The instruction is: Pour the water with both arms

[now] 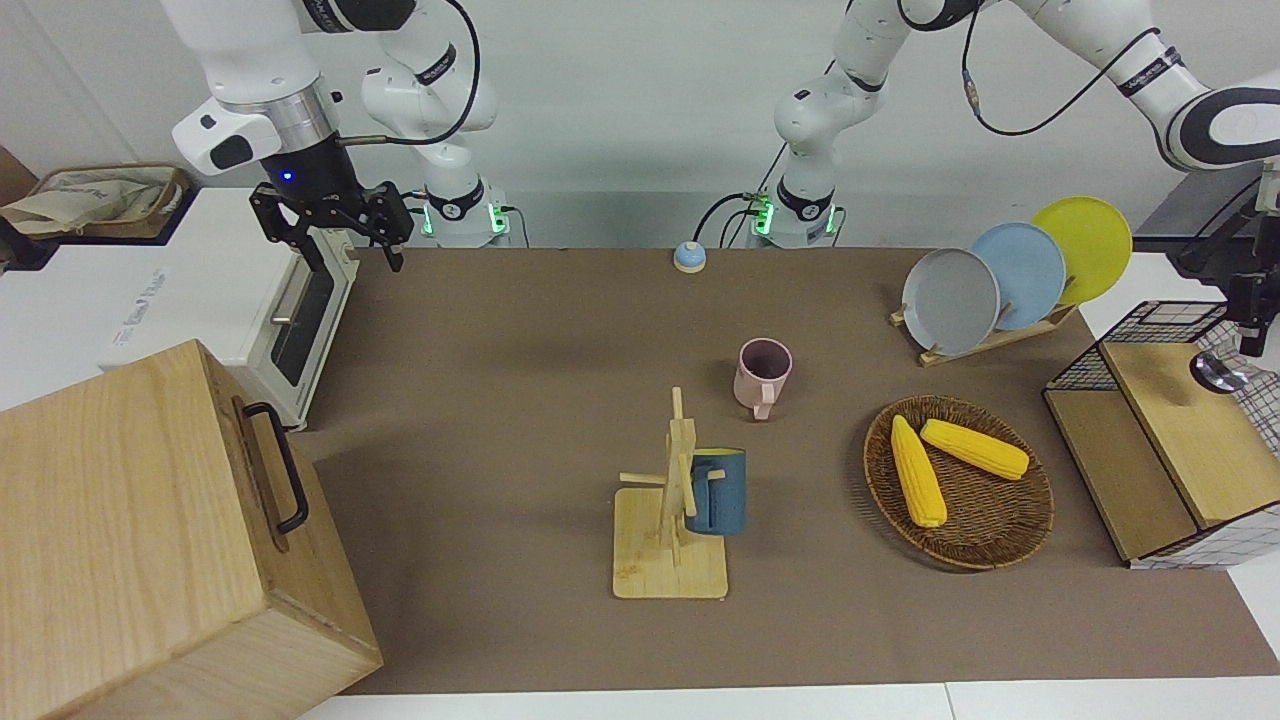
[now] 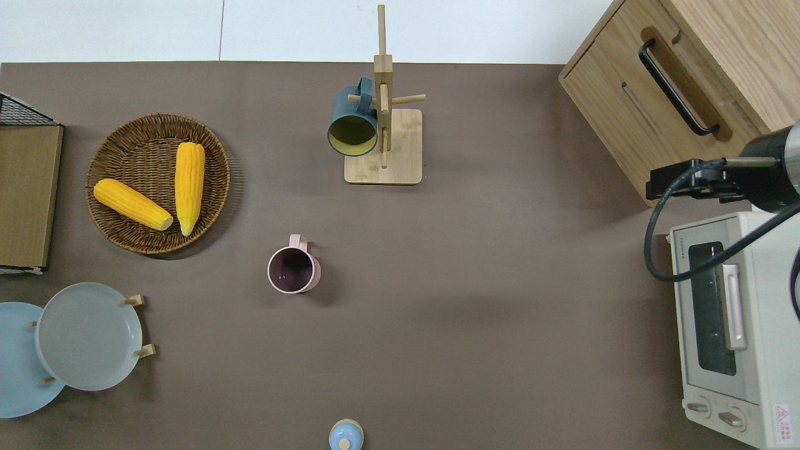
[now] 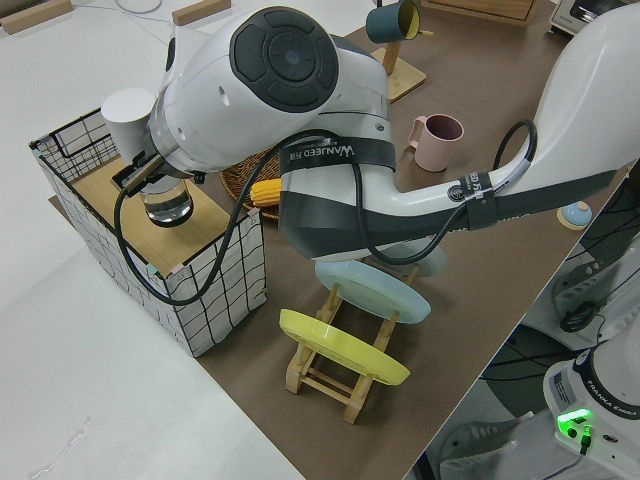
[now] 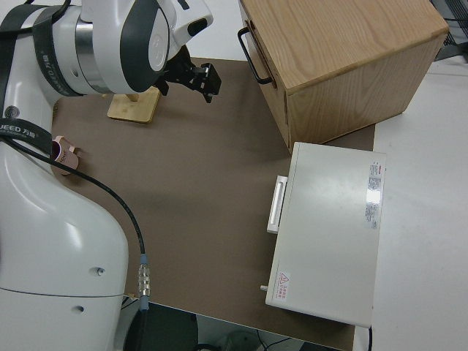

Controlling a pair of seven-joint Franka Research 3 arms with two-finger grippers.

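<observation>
My left gripper (image 1: 1248,318) is at the left arm's end of the table, over the wooden shelf (image 1: 1190,440) of a wire rack. It is shut on a clear glass (image 1: 1215,372), which it holds above the shelf. In the left side view the fingers and the glass (image 3: 167,205) show just under the wrist. A pink mug (image 1: 764,375) stands upright near the table's middle, also seen from overhead (image 2: 292,269). My right gripper (image 1: 350,258) is open and empty, and that arm is parked.
A dark blue mug (image 1: 717,490) hangs on a wooden mug tree (image 1: 672,570). A wicker basket (image 1: 985,530) holds two corn cobs. There are also a plate rack (image 1: 1000,280), a toaster oven (image 1: 300,330), a wooden box (image 1: 150,540) and a small blue bell (image 1: 689,257).
</observation>
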